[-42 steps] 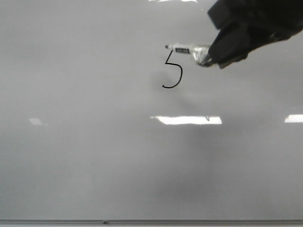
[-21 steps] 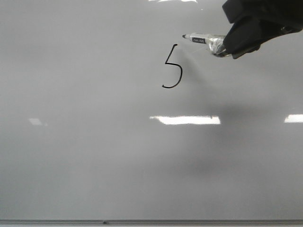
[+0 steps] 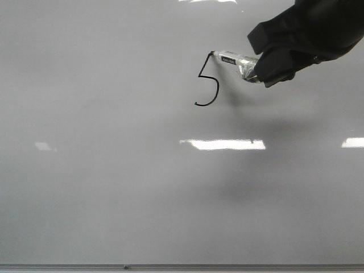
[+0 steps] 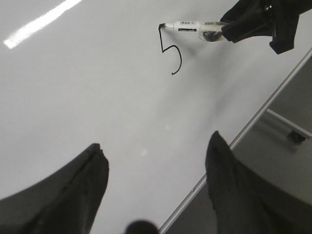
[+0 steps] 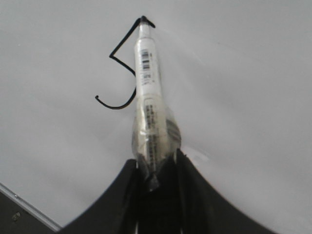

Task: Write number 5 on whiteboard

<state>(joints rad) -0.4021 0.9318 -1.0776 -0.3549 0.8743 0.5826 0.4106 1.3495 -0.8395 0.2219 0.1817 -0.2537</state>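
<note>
The whiteboard (image 3: 114, 187) fills the front view, with a grey edge strip along its bottom. A black number 5 (image 3: 209, 85) is drawn on it; it also shows in the left wrist view (image 4: 171, 54) and the right wrist view (image 5: 122, 68). My right gripper (image 3: 263, 67) is shut on a white marker (image 3: 234, 59), whose tip touches the top of the 5 at a short stroke. The marker also shows in the right wrist view (image 5: 148, 83) and the left wrist view (image 4: 192, 27). My left gripper (image 4: 156, 156) is open and empty above the board near its edge.
Bright rectangular light reflections (image 3: 223, 144) lie on the board below the 5. In the left wrist view the board's metal edge (image 4: 253, 122) runs diagonally, with a dark floor and a stand's caster (image 4: 295, 136) beyond it.
The marker had lifted up and to the right away from the 5; now its tip is back on the board at the 5's top, where a short top stroke has appeared.
</note>
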